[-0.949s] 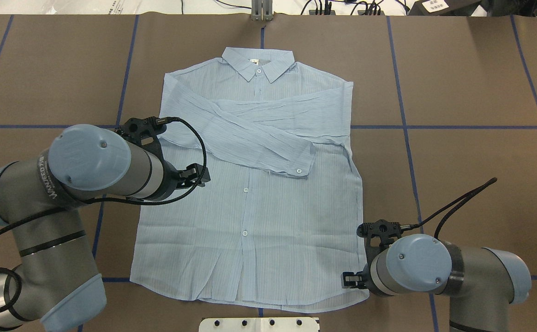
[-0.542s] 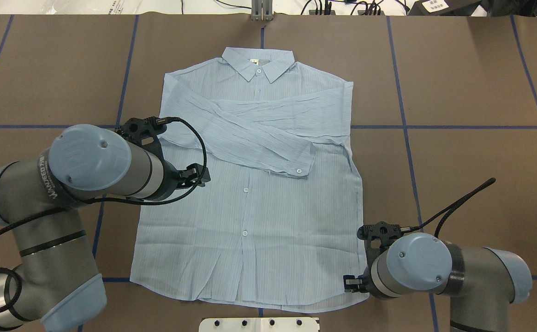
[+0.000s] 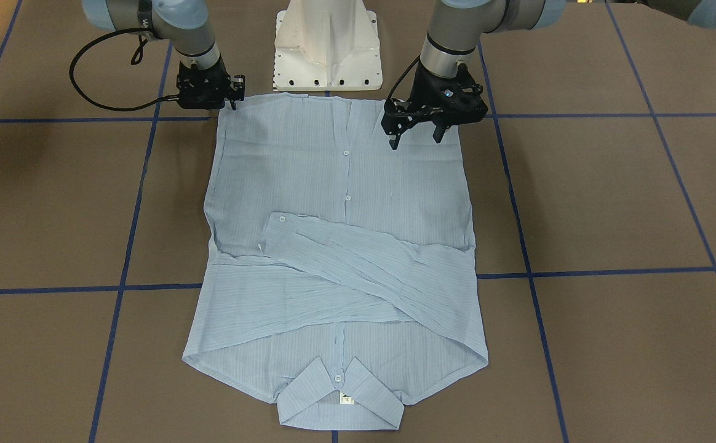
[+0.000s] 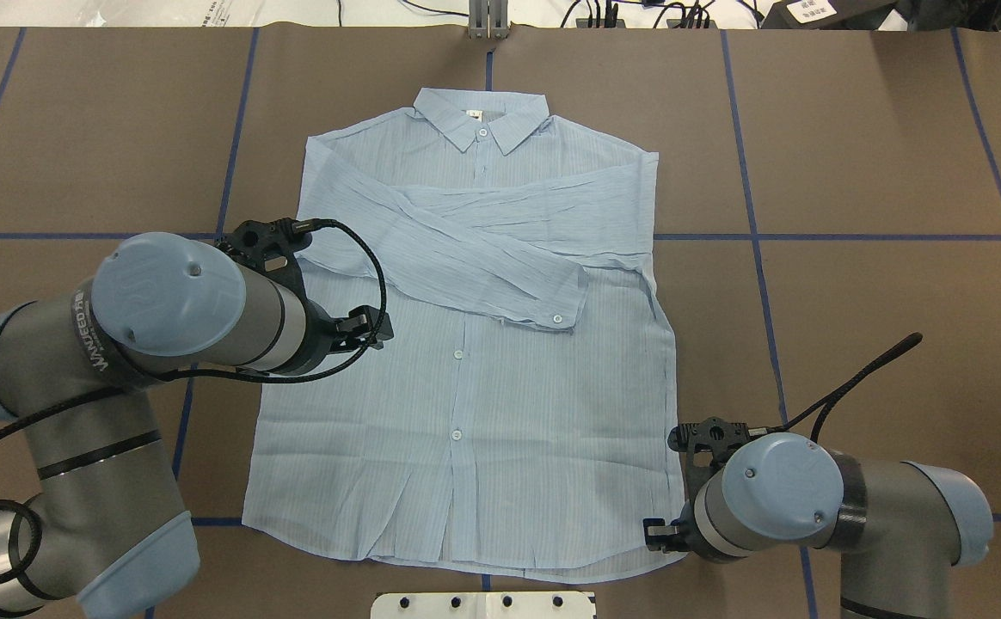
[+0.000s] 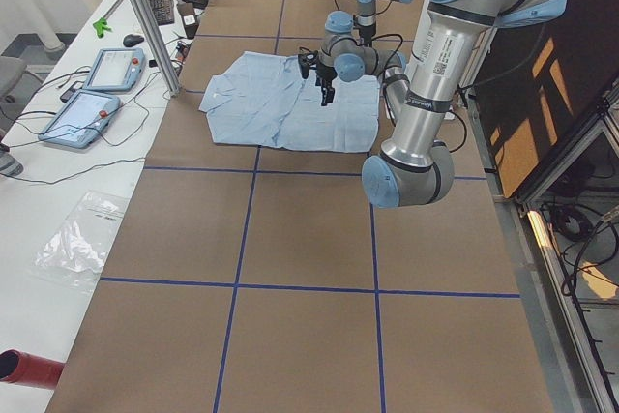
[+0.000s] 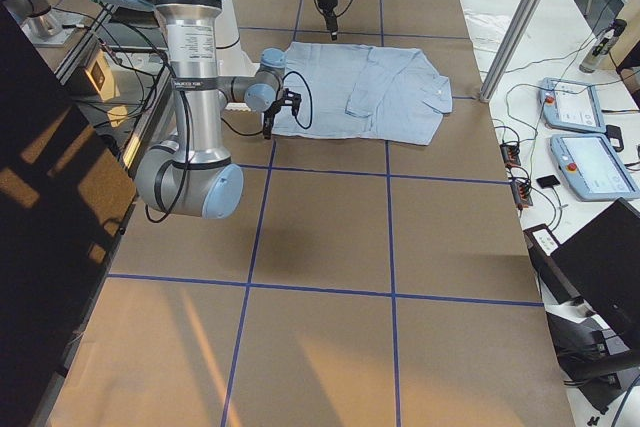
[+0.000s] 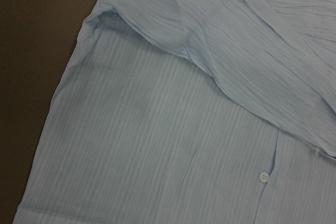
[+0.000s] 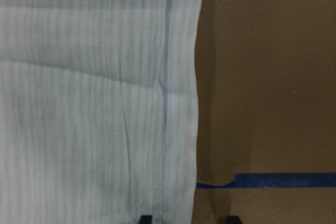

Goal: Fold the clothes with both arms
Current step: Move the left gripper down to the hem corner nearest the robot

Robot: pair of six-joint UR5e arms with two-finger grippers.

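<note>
**Shirt (image 3: 309, 172) flat before the pedestal base (image 3: 327, 46)**

It lies front up just beyond the base, hem nearest, collar farthest, sleeves crossed over the chest. Left gripper (image 3: 415, 134) hovers above the shirt's lower half, jaws wide, holding nothing. Right gripper (image 3: 210, 98) is at the hem corner on the base's right, fingers apart astride the side edge, unclamped.

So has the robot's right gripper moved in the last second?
Yes, slightly: in the overhead view the right gripper has slid toward the white base plate at the bottom, beside the shirt's hem corner.
</note>
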